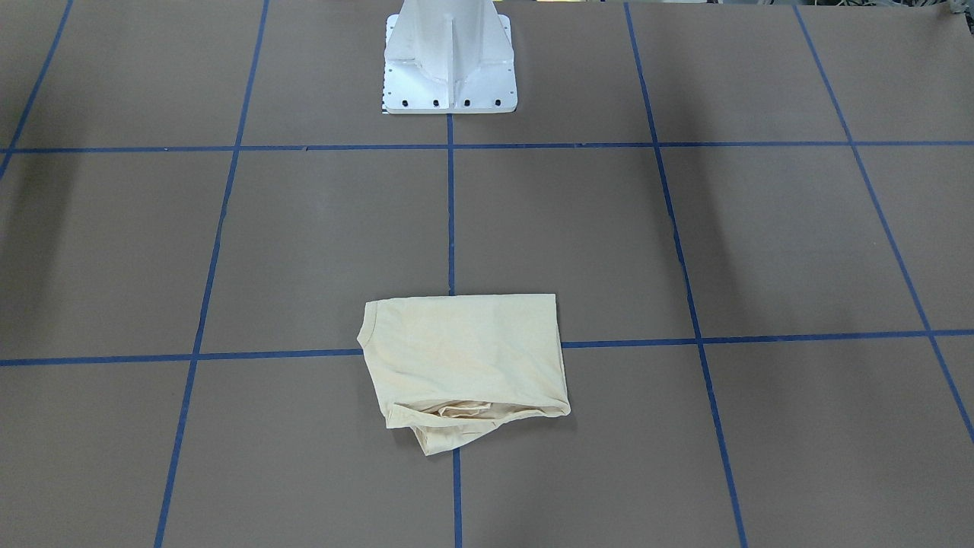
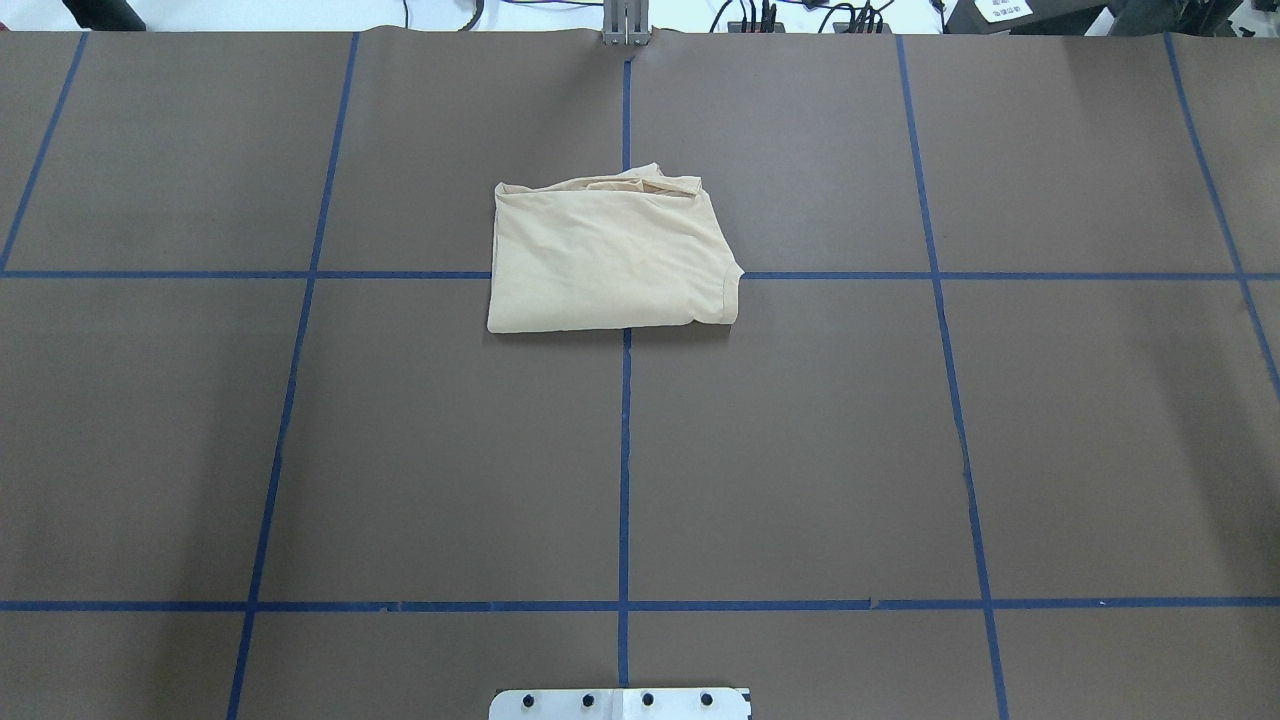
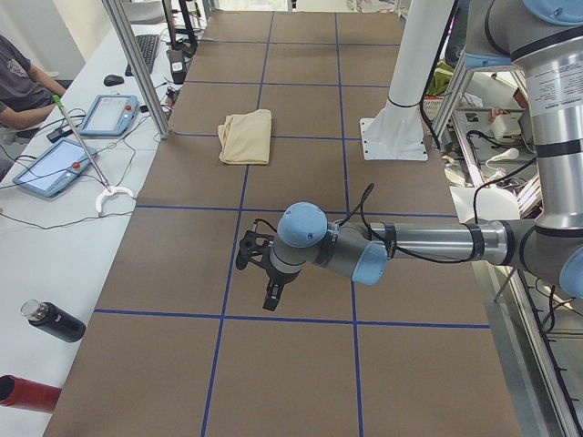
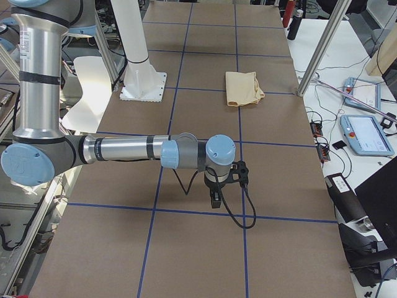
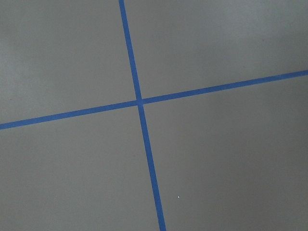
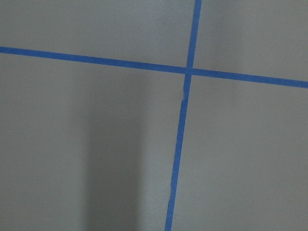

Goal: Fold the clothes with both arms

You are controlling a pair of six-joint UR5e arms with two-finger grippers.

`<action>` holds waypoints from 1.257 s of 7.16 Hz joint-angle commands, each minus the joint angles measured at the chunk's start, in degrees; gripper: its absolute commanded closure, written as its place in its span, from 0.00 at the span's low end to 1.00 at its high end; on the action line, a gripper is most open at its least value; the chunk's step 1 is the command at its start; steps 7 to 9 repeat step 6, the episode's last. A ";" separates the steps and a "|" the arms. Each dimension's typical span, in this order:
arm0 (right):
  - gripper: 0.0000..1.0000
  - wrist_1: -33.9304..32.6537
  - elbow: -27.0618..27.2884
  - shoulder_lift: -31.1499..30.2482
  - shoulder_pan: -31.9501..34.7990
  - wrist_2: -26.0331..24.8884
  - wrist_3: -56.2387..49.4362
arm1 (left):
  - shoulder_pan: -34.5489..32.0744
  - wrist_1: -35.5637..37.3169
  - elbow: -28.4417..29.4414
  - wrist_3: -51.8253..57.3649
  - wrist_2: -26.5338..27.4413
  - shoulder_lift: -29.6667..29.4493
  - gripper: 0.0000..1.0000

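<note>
**One T-shirt folded, both grippers well away from it**

One pale cream-yellow T-shirt (image 2: 605, 260) lies folded into a rough rectangle on the table (image 2: 900, 450). It straddles the centre blue tape line (image 2: 624, 450) and sits closer to the far edge than to my white pedestal (image 1: 449, 68). Loose cloth bunches along its far side. My left gripper (image 3: 271, 300) hangs pointing down above the table toward its left end. My right gripper (image 4: 215, 202) does likewise toward the right end. Both are well apart from the T-shirt. Both grippers' fingers are apart.
</note>
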 commanded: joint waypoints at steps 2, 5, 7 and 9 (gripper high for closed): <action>0.00 -0.11 0.53 -0.55 1.67 0.10 0.10 | -0.02 -0.18 0.63 -0.03 0.29 -1.53 0.00; 0.00 -0.03 0.45 -1.34 1.67 -0.52 -0.08 | -0.37 0.08 -0.16 -0.12 0.37 -0.65 0.00; 0.00 -0.11 0.44 -2.48 1.67 -4.18 0.10 | -0.37 0.00 -0.26 -0.12 0.20 -0.91 0.00; 0.00 -0.11 0.44 -2.48 1.67 -4.18 0.10 | -0.37 0.00 -0.26 -0.12 0.20 -0.91 0.00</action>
